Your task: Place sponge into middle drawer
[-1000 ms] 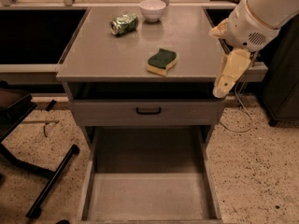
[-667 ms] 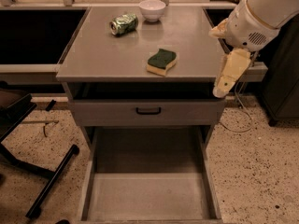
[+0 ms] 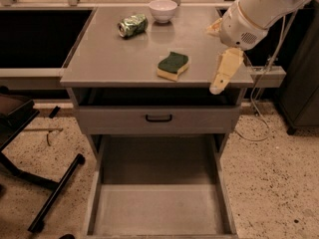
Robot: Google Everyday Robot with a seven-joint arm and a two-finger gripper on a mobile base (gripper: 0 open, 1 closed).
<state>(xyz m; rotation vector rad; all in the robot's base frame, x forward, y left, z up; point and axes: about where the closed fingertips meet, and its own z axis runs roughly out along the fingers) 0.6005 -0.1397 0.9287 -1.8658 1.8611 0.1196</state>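
Note:
The sponge (image 3: 173, 65), yellow with a dark green top, lies flat on the cabinet's grey top, right of centre near the front edge. The middle drawer (image 3: 159, 210) is pulled out wide below, a grey tray with a bare floor. My gripper (image 3: 220, 51) hangs at the right edge of the cabinet top, to the right of the sponge and apart from it. It is open and holds nothing. One cream finger (image 3: 225, 69) points down past the front edge.
A crushed green can (image 3: 132, 25) and a white bowl (image 3: 163, 10) stand at the back of the top. A shut drawer front with a black handle (image 3: 158, 118) sits above the open tray. A black chair base (image 3: 50, 183) stands on the floor to the left. Cables hang at the right.
My gripper has moved left, closer to the sponge. The sponge, can, bowl and drawer have not moved.

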